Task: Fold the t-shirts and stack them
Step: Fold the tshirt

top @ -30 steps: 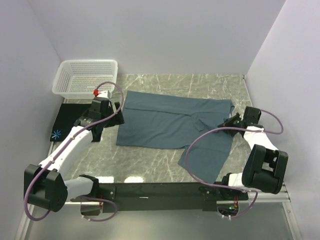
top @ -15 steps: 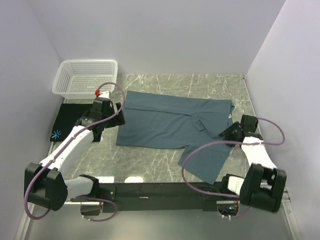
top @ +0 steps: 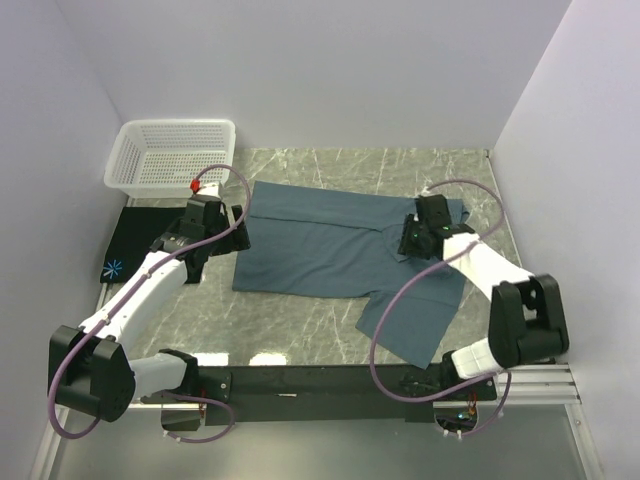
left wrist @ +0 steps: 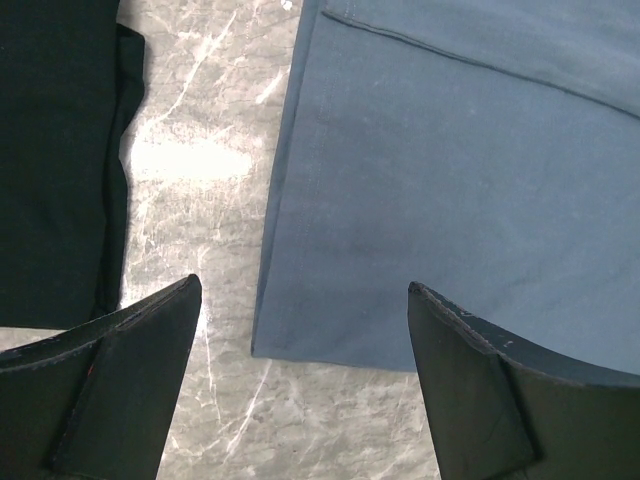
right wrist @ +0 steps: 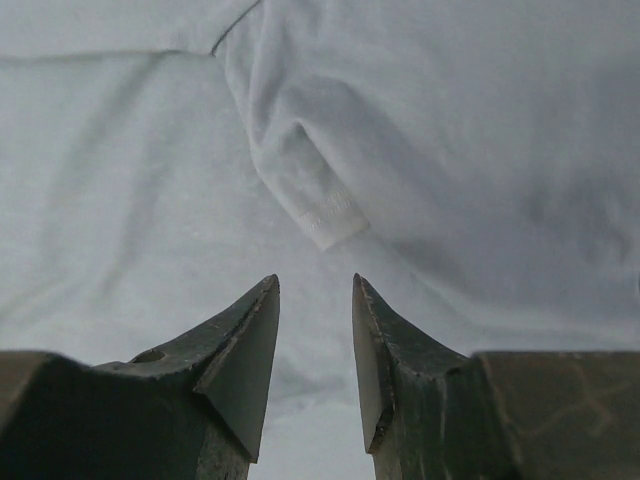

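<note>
The slate-blue t-shirt (top: 320, 245) lies spread flat mid-table, with one part hanging toward the near edge at the right (top: 415, 315). The black t-shirt (top: 135, 240), with its starburst print (top: 113, 268), lies folded at the left. My left gripper (top: 238, 232) hovers open over the blue t-shirt's left near corner (left wrist: 290, 335), its fingers (left wrist: 130, 370) wide apart with nothing between them; the black t-shirt (left wrist: 50, 150) is beside it. My right gripper (top: 408, 240) is over the blue t-shirt's right half, open by a narrow gap (right wrist: 315, 285), just short of a folded sleeve tip (right wrist: 325, 215).
A white lattice basket (top: 170, 155) stands at the back left corner. Walls close in on the left, back and right. Bare marble table (top: 300, 320) shows in front of the blue shirt and along the back (top: 400, 165).
My right gripper has swung from the blue shirt's right edge inward over the cloth, and its jaws have opened. The shirt's right flap shifted a little. The left arm stayed still.
</note>
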